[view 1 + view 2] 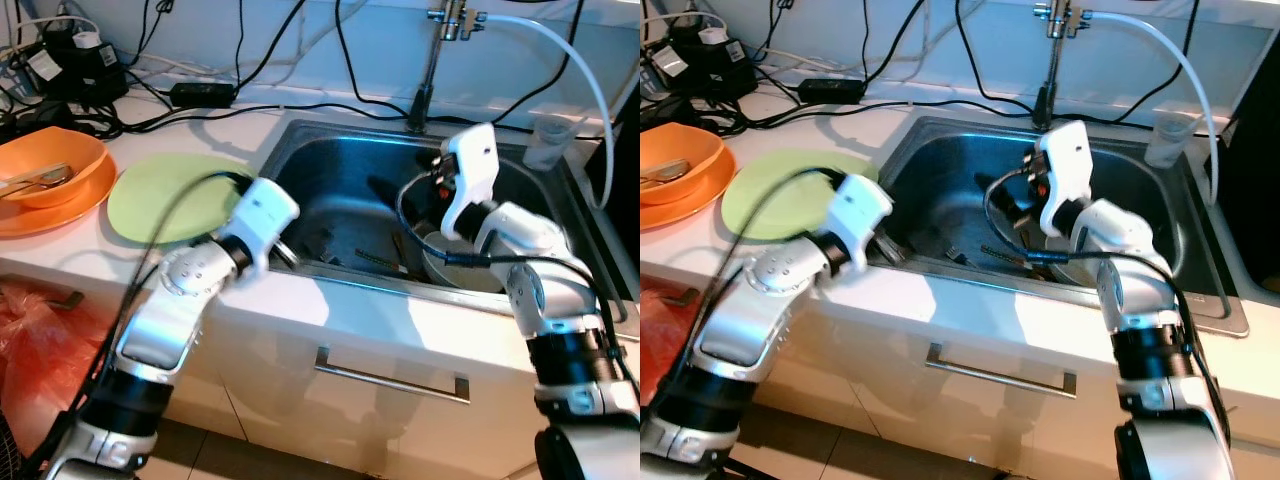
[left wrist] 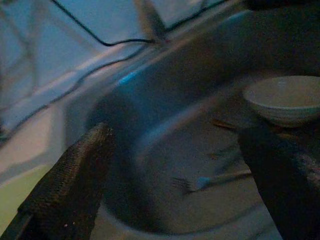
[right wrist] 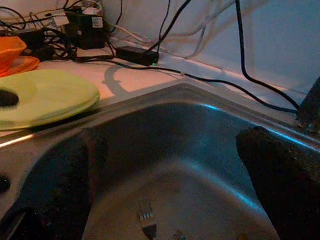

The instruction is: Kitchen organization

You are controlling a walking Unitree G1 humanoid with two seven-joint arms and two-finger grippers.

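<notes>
— What sits far left on the counter (image 1: pixel 75 250)?
— A heap of black chargers (image 1: pixel 70 58), with black cables (image 1: pixel 150 118) trailing right past a power brick (image 1: pixel 203 94).
— And far, towards the right?
— A metal tap (image 1: pixel 428 75); a white hose (image 1: pixel 572 62) arcs right from its top.
— Near side?
— A cabinet handle (image 1: pixel 392 378), and a red bag (image 1: pixel 28 345) low on the left.

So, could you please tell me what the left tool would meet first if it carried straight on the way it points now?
Most likely the far side of the sink. The left tool is open at the sink's left edge and points nearly level across the basin, with the fork between its fingers. The white bowl sits beyond and to one side. Depth is hard to judge.
</notes>
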